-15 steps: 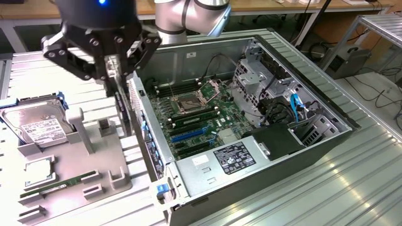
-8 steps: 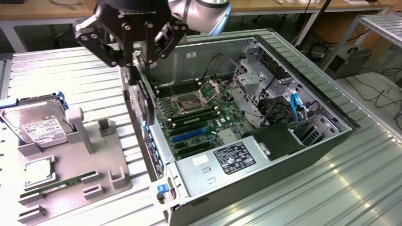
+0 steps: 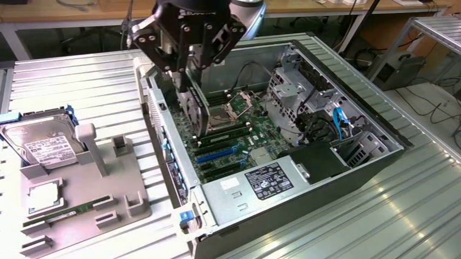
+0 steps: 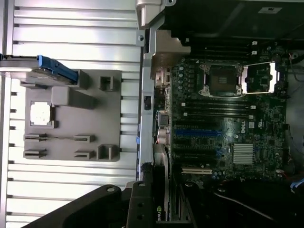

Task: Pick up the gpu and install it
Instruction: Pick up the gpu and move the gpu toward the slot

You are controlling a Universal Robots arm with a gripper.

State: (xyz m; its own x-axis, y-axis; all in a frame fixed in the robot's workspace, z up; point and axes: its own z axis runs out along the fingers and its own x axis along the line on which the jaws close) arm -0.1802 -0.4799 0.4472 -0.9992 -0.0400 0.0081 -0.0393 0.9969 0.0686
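Gripper (image 3: 191,75) is pointing straight down into the open computer case (image 3: 303,199); fingers are clamping the gpu (image 3: 194,110), suspending it edge-down above the motherboard (image 3: 245,135).

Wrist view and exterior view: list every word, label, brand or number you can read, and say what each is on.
"DELL": white print, sideways, on the motherboard.
Green logo on the gpu: no letters legible.
White label on the power supply: print too small to read.
White label on the hard drive: too small to read.
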